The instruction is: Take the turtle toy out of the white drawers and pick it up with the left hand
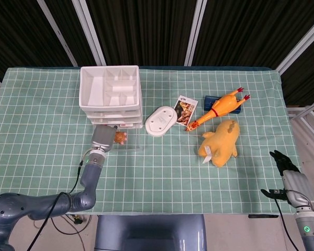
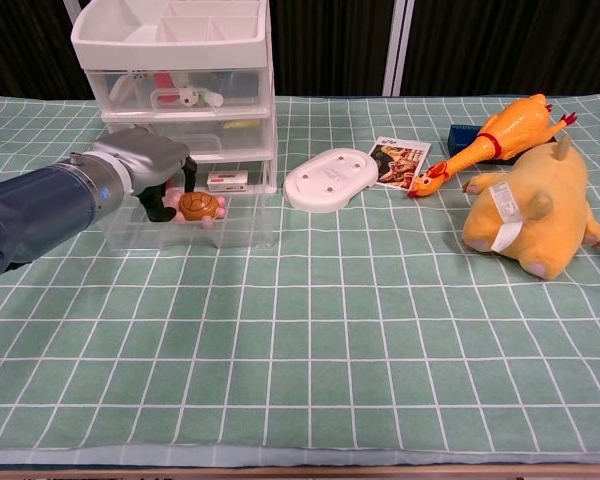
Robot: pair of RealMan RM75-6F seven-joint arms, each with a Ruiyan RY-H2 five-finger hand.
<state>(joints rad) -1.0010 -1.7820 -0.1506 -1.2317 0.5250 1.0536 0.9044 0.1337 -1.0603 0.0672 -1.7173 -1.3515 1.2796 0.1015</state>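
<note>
The white drawers stand at the back left, with the clear bottom drawer pulled out toward me. In it lies the turtle toy, brown shell on a pink body. My left hand reaches into that drawer from the left. Its dark fingers curve apart over and beside the turtle's left end, and the toy still rests on the drawer floor. My right hand hangs off the table's near right corner, holding nothing, fingers spread.
A white oval lid lies right of the drawers, then a picture card. A rubber chicken, a blue box and a yellow plush fill the right side. The upper drawers hold small items.
</note>
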